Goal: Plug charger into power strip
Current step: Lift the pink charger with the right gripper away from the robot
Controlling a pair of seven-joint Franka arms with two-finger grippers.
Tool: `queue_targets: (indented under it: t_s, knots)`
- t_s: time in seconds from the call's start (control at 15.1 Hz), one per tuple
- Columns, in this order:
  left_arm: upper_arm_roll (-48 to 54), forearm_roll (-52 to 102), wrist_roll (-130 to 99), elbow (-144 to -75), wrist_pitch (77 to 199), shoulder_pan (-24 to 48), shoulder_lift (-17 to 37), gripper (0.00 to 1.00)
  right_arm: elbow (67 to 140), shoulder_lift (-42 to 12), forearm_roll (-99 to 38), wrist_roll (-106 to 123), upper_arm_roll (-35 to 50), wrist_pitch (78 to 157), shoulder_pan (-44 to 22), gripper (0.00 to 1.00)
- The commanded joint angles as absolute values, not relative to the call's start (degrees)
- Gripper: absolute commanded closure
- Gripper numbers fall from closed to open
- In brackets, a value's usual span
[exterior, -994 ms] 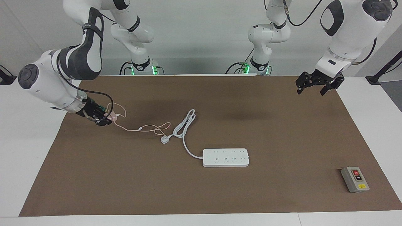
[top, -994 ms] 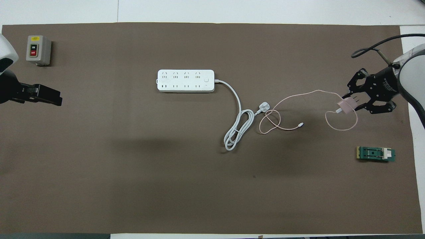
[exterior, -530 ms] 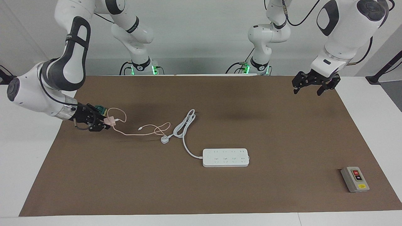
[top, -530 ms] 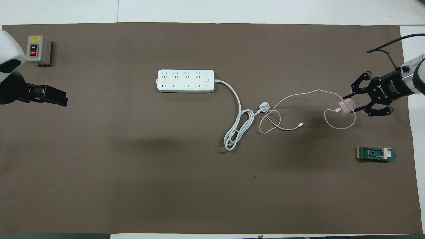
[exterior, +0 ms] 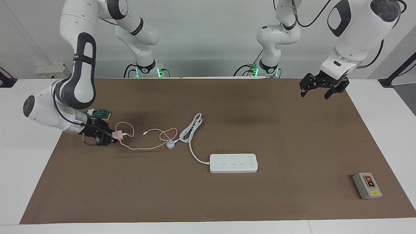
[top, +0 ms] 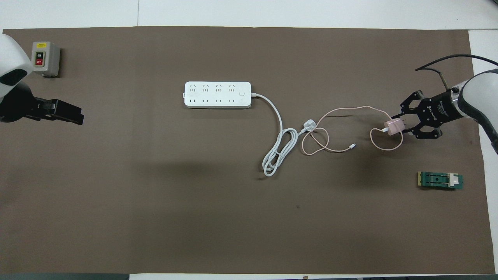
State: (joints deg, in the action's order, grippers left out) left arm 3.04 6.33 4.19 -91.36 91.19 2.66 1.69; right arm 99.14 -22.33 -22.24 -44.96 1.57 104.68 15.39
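My right gripper [exterior: 112, 136] [top: 403, 126] is shut on the pale pink charger [exterior: 118, 134] [top: 393, 126], holding it low over the mat at the right arm's end of the table. The charger's thin pink cable [exterior: 152, 131] [top: 342, 112] trails in loops across the mat toward the middle. The white power strip [exterior: 234, 163] [top: 218, 94] lies flat mid-table, outlets up, well apart from the charger. My left gripper [exterior: 320, 92] [top: 62, 113] hangs open and empty above the mat at the left arm's end, where that arm waits.
The strip's thick white cord [exterior: 191, 130] [top: 278, 151] coils between strip and charger and ends in a white three-pin plug [exterior: 170, 145] [top: 310, 124] lying in the pink loops. A grey button box [exterior: 367, 186] [top: 44, 58] and a green part [exterior: 100, 113] [top: 440, 180] sit at opposite ends.
My right gripper has carried the charger a little toward the middle of the table, dragging the cable loop along. The left gripper shifted slightly. The strip has not moved.
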Motion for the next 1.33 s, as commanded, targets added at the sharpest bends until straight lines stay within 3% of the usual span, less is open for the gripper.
queue_targets:
  t_s: [0.0, 0.66, 1.26]
  knots:
    - [2.29, 8.44, 4.57, -91.85, 90.7, 2.29, 0.88, 0.0, 90.39, -23.37, -22.94, -48.76, 1.76, 95.75, 15.82, 1.0]
    - [2.2, 13.96, 4.22, -91.93, 90.26, 0.88, 0.79, 0.0, 68.75, -22.5, -23.55, -72.58, 2.64, 73.23, 10.56, 1.0]
    - [2.2, 20.91, 4.22, -92.29, 88.33, 0.18, 0.26, 0.0, 67.15, -16.18, -24.7, -88.06, 2.81, 70.75, 2.03, 1.0]
